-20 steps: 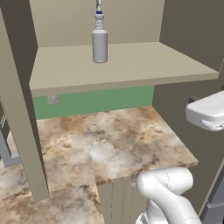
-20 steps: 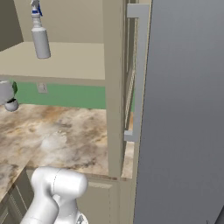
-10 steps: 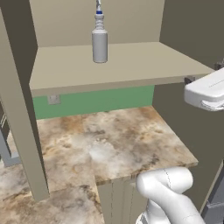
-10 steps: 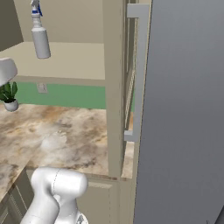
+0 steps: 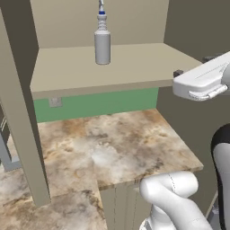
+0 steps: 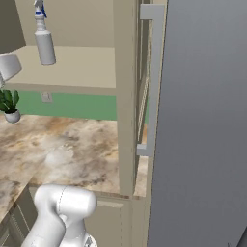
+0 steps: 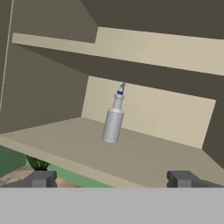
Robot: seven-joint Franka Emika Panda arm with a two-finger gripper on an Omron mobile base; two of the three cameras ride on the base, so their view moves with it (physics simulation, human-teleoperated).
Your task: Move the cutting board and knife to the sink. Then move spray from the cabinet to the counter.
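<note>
The spray (image 5: 102, 43) is a slim pale grey bottle with a white-and-blue nozzle. It stands upright about halfway back on the beige shelf (image 5: 134, 67) in the open cabinet (image 5: 22, 90). My gripper (image 5: 194, 66) hovers at shelf height off the shelf's right front corner, well right of the bottle. In the hand view the spray (image 7: 113, 120) stands ahead, centred between my two dark fingertips (image 7: 42, 178), and my gripper (image 7: 113, 179) is open and holds nothing. The marbled counter (image 5: 108, 148) lies below the shelf. The cutting board, knife and sink are out of view.
A taupe cabinet side post (image 5: 27, 134) stands at the left of the counter. A green backsplash (image 5: 99, 104) runs under the shelf. A small potted plant (image 6: 9, 107) sits at the back of the counter. A tall grey panel (image 6: 202, 125) with a long handle (image 6: 154, 77) stands to the right.
My hand has risen from below the shelf to shelf height and edged left toward the shelf's corner. The spray has not moved, and the jaws stay open.
</note>
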